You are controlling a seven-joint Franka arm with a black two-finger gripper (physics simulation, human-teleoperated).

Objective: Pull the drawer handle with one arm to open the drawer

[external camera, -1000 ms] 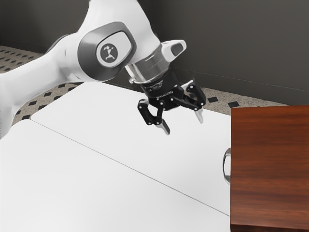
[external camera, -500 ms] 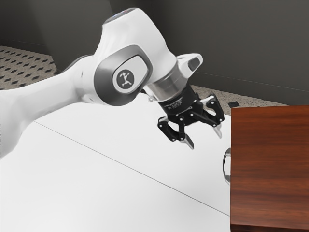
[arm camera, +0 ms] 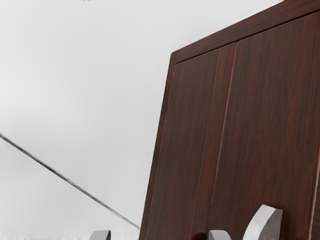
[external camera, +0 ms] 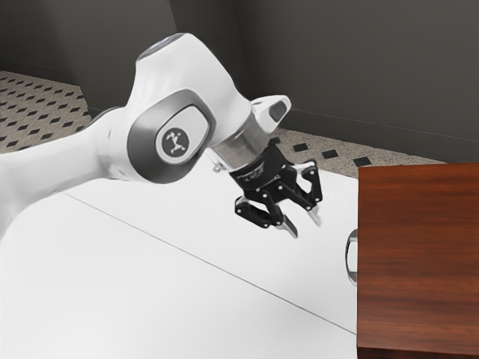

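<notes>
Honestly, not much to read here. The only clear mark is the round white emblem (external camera: 173, 143) on the grey joint cap (external camera: 187, 153) of my arm, a little stylised figure inside a circle, with no letters in it. There's also a thin line of white print (external camera: 255, 173) on the black body of my gripper (external camera: 304, 226), but it's too tiny to make out. So no words or numbers I can actually quote.
</notes>
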